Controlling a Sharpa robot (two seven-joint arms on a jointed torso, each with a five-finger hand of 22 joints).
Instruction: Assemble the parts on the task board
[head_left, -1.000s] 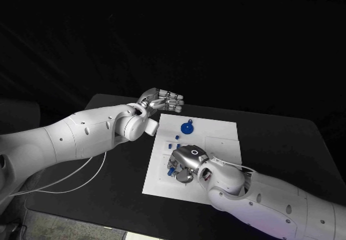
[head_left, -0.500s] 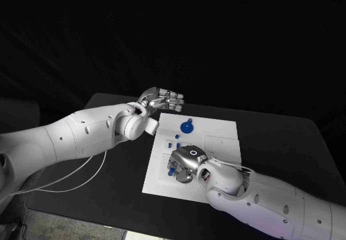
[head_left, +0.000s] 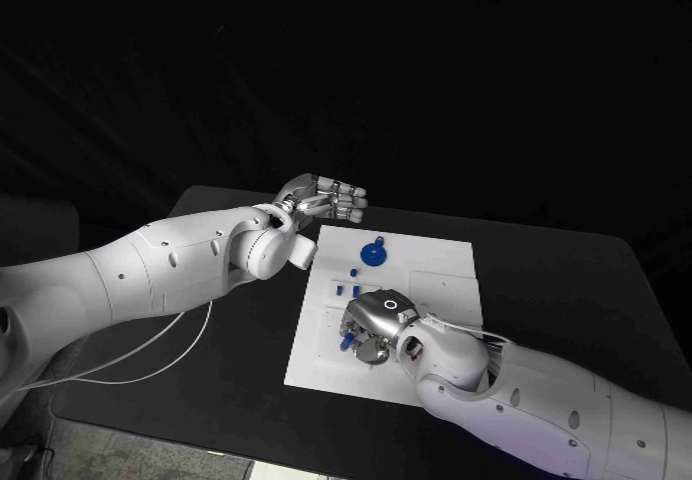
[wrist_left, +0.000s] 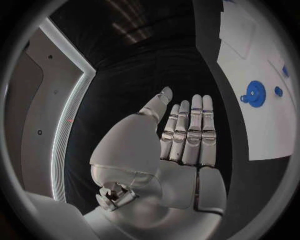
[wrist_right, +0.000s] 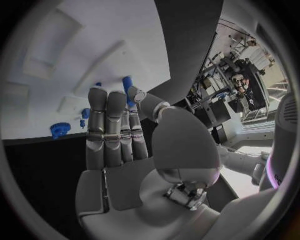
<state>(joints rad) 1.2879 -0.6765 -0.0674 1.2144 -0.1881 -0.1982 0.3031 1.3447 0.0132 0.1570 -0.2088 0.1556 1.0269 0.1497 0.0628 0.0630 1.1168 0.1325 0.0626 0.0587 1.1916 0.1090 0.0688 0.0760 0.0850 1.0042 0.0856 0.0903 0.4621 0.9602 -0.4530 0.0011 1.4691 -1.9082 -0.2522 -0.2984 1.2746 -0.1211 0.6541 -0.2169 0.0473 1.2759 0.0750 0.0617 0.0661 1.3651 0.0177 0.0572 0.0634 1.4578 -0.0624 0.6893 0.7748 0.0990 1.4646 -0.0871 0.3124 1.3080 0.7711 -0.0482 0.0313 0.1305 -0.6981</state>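
Observation:
The white task board lies mid-table. My right hand hovers low over its near-left part, and a small blue peg sits pinched between its thumb and a fingertip; the same peg pokes out beside the hand. A blue round disc with a knob rests near the board's far edge, also visible as the disc and the disc. A few small blue pegs stand between the disc and my right hand. My left hand is raised beyond the board's far-left corner, fingers straight and empty.
The black table spreads to the right of the board. My left forearm crosses the table's left side, with a white cable looping below it. Shallow rectangular recesses mark the board's right half.
My right hand has edged slightly towards the right with the blue peg. The left hand has stayed still.

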